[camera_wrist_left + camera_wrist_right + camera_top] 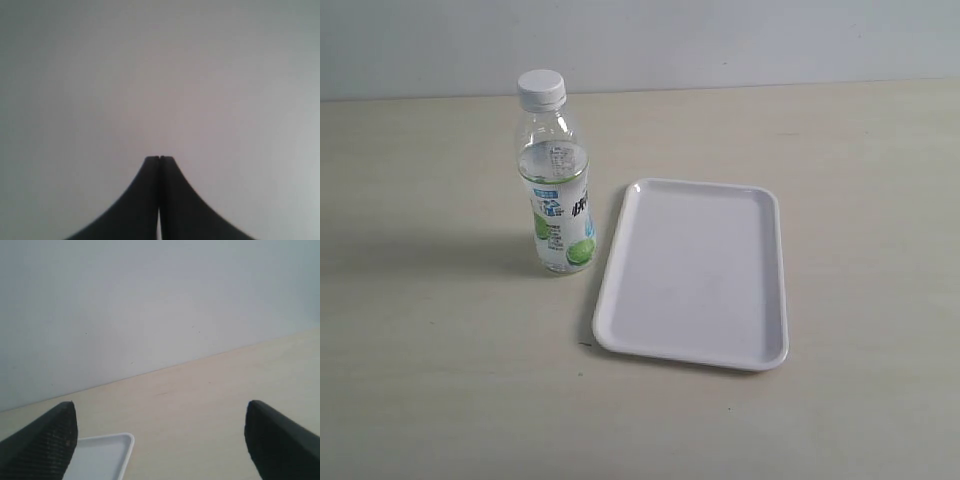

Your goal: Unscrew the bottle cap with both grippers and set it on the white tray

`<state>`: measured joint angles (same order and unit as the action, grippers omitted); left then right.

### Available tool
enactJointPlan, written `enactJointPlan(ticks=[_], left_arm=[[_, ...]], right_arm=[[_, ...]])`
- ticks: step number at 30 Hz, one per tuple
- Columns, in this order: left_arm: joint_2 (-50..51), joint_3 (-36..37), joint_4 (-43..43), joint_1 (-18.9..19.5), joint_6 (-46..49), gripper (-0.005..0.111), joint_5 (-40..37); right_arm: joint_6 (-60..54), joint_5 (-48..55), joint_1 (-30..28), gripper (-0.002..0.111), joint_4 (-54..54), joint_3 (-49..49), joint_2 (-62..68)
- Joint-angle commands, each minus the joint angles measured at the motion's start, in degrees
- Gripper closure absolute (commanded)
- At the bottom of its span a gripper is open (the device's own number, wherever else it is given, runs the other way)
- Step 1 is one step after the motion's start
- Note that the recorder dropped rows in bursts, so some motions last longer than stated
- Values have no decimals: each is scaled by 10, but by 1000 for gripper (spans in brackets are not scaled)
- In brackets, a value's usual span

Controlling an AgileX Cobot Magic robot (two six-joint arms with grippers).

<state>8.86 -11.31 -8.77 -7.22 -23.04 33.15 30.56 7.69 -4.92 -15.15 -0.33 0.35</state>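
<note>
Cap point(541, 89) screwed on upright bottle point(558, 190), just beside tray point(692, 275) | light, ribbed sides should grip well: pinch there, steady the thin, probably squashy bottle body | left gripper point(159, 158) pressed together, empty | right gripper point(161, 411) spread wide

bottle point(558, 195) upright beside white tray point(692, 280) | narrow gap | table point(440, 390) open around

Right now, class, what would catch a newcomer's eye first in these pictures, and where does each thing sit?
The bottle stands upright on the pale table, its bottle cap on, just left of the white tray in the exterior view. Neither arm shows there; the left pincer is shut before a blank grey surface, the right pincer open, a tray corner in view.
</note>
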Motion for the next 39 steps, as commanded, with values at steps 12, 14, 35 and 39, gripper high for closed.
enactJointPlan(ticks=[12, 14, 35, 39], left_arm=[[546, -352, -35, 2, 421, 107, -481], [586, -375, -41, 2, 428, 107, -543], [691, -232, -867, 94, 1337, 107, -824], [723, -232, -867, 105, 1386, 107, -900]], right_arm=[[-4, -5, 2, 23, 0, 3, -4], [-4, -5, 2, 23, 0, 3, -4], [-4, -5, 2, 23, -2, 3, -4], [-4, -5, 2, 23, -2, 3, -4]])
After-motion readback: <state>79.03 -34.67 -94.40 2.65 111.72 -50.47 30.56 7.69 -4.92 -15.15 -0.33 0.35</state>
